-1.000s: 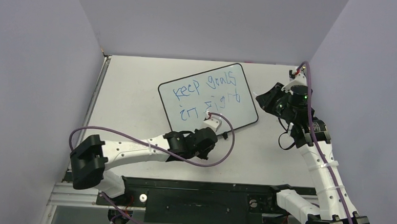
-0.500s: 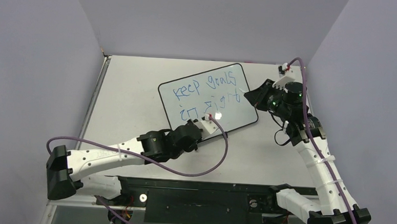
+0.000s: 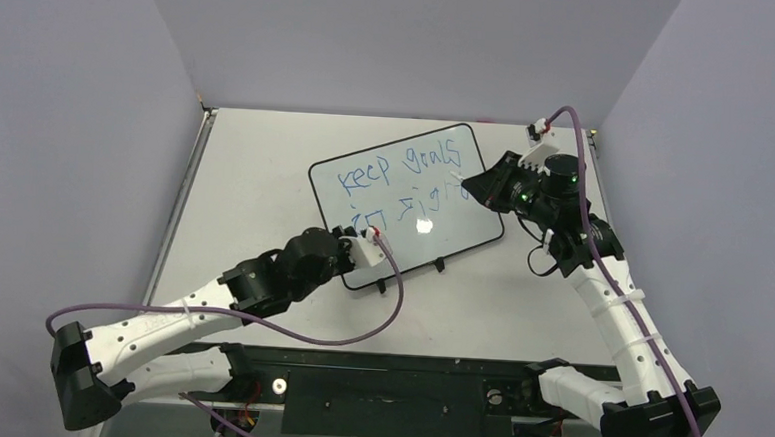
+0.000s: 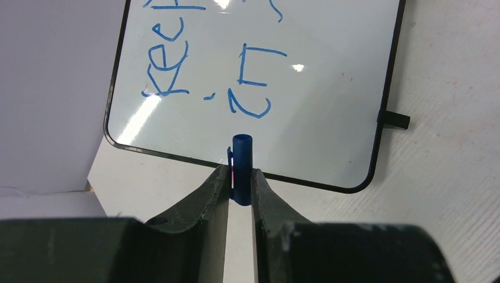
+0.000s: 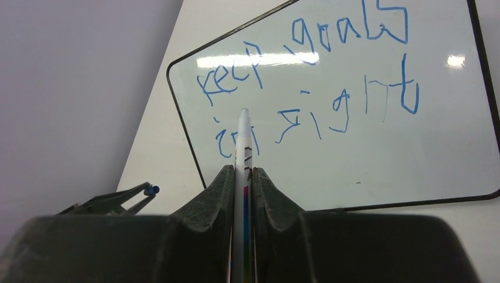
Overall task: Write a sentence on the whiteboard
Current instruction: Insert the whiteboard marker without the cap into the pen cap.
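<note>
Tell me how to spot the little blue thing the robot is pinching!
Find the big whiteboard with blue writing, then look at its edge nearest the robot, where the left pincer sits. Squeezed between its tips is a marker cap: a short, stubby blue tube, unlike the long white marker in the right pincer.

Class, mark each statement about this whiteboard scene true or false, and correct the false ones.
1. The large glossy white rectangular whiteboard lies flat on the grey table. True.
2. The blue handwritten lettering fills a single line. False: it runs over two lines.
3. The left fingers are shut on a small blue cylindrical marker cap. True.
4. The right fingers stand open and empty. False: they are shut on a white marker pen.
</note>
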